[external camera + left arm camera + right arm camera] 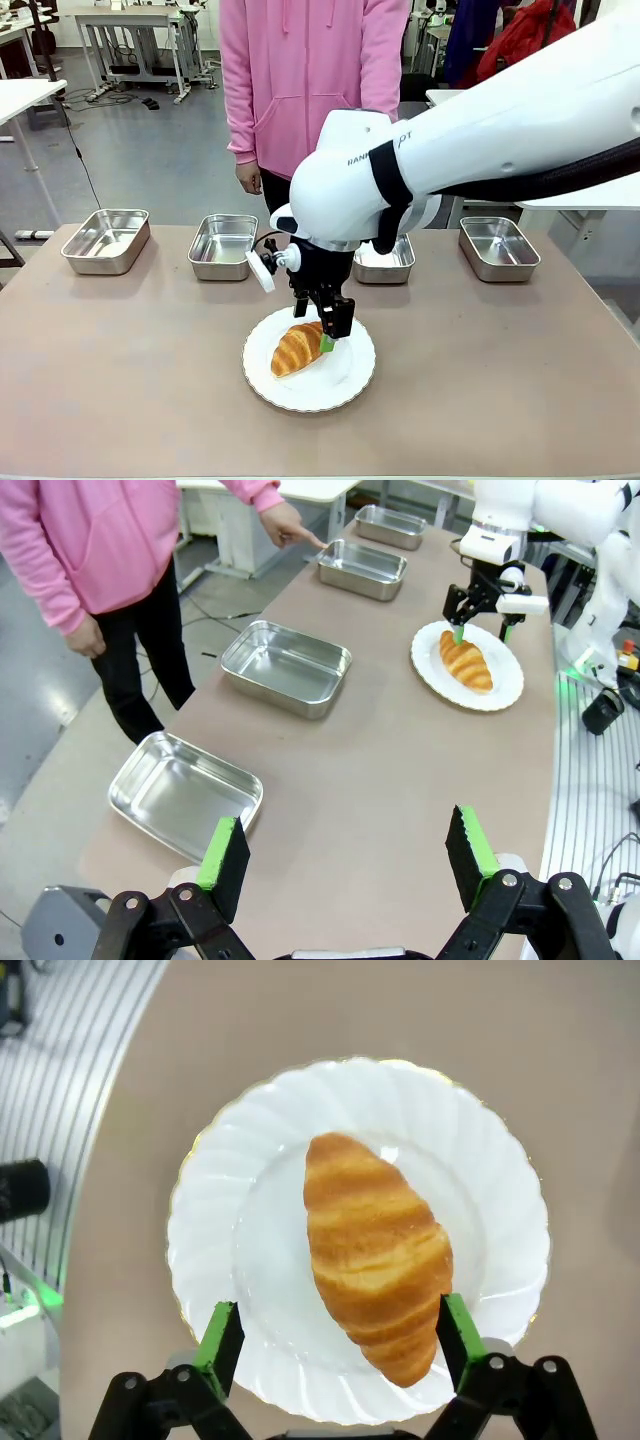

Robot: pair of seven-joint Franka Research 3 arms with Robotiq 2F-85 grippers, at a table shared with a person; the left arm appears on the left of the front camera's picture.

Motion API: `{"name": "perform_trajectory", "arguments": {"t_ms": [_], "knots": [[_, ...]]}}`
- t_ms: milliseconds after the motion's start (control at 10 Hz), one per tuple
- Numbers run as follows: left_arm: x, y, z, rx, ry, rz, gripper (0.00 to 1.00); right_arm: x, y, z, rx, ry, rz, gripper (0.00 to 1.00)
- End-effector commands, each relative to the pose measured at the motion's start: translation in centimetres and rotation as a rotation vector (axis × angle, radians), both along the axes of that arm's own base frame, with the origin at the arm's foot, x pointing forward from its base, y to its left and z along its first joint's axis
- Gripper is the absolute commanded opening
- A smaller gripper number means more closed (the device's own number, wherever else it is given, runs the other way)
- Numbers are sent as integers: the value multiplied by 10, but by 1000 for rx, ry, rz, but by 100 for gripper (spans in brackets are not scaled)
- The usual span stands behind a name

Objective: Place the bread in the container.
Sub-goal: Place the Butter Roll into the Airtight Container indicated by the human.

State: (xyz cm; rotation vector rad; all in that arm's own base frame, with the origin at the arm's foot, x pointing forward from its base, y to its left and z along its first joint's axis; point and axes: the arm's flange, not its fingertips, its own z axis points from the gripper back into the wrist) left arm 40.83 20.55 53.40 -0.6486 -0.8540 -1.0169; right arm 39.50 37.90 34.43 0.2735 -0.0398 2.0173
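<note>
One long table (120, 400) carries everything, and the right arm (480, 130) reaches over its middle from the right side. A person (300, 70) in a pink top stands at the far edge. In the left wrist view one hand (290, 525) points a finger at a steel pan, third from the table's left end in the row along the far edge, and we take that one for the container (362, 568). The other three pans (105, 240) are alike, and all four look empty. Close to the near edge, about midway along it, sits a white scalloped plate (350, 392) with the bread (293, 350), one croissant, lying flat on it. The right gripper (338, 1332) hangs above the plate with its jaws spread wide, holding nothing. In its own wrist view the green pads (222, 1335) stand either side of the croissant's narrower end, one just beside the crust, the other with bare plate between. The left gripper (346, 842) hovers at the table's left end, jaws likewise apart and empty. We judge the bread light, soft and flaky, quick to crush or shed crust, and weak at its tapered tips. We would take it across the thick middle, pads on the two long flanks, closing gently, so the jaws want shifting toward the belly first
</note>
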Motion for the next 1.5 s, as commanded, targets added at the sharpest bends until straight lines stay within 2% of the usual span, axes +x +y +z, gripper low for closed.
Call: {"name": "perform_trajectory", "arguments": {"t_ms": [0, 200, 300, 600, 900, 1100, 1200, 1300, 1400], "knots": [[-1, 0, 1, 1, -18, -9, 100, 0, 2, -7, 18, -83, 75, 100], [-1, 0, 1, 1, -18, -9, 100, -2, 10, -18, 33, -159, 87, 100], [-1, 0, 1, 1, -18, -9, 100, -2, 13, -22, 14, -167, 87, 100], [-1, 0, 1, 1, -18, -9, 100, -3, 22, -35, -15, -128, 135, 100], [-1, 0, 1, 1, -18, -9, 100, -1, 29, -50, -52, -144, 145, 100], [-1, 0, 1, 1, -18, -9, 100, -5, 30, -50, -48, -146, 157, 100], [-1, 0, 1, 1, -18, -9, 100, -5, 29, -47, -35, -146, 142, 80], [-1, 0, 1, 1, -18, -9, 100, -5, 30, -45, -33, -156, 142, 80], [-1, 0, 1, 1, -18, -9, 100, -5, 30, -45, -36, -160, 147, 60]]}}
